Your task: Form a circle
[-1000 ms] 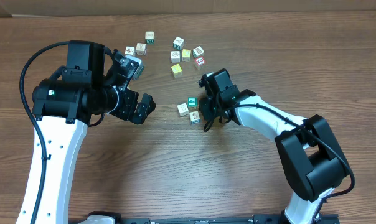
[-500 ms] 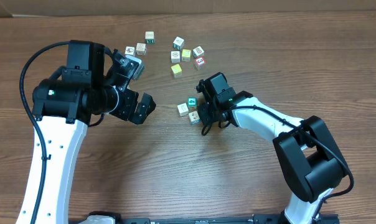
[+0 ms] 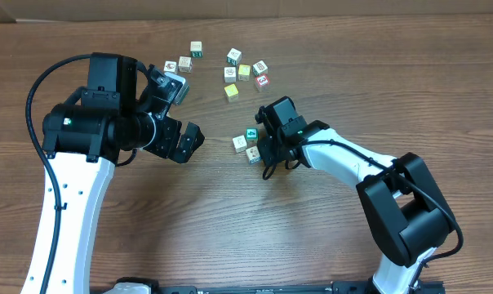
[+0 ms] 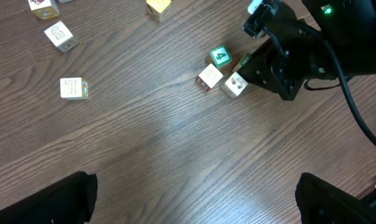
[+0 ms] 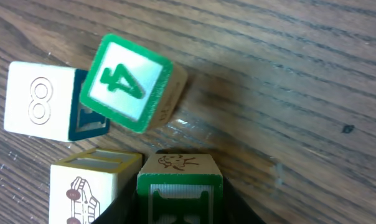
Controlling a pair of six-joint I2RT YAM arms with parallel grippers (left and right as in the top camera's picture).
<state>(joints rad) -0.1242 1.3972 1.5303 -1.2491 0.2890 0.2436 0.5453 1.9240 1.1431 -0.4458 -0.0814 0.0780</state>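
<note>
Nearly finished: right end effector pinches the fourth, green-framed cube beside three cubes just ahead; only release remains, left end effector wide open, empty.

Wood table carrying: tight cluster of sm. cubes sitting ctr, green-edged cube poss. lifted; loose cubes lying scattered far side.
</note>
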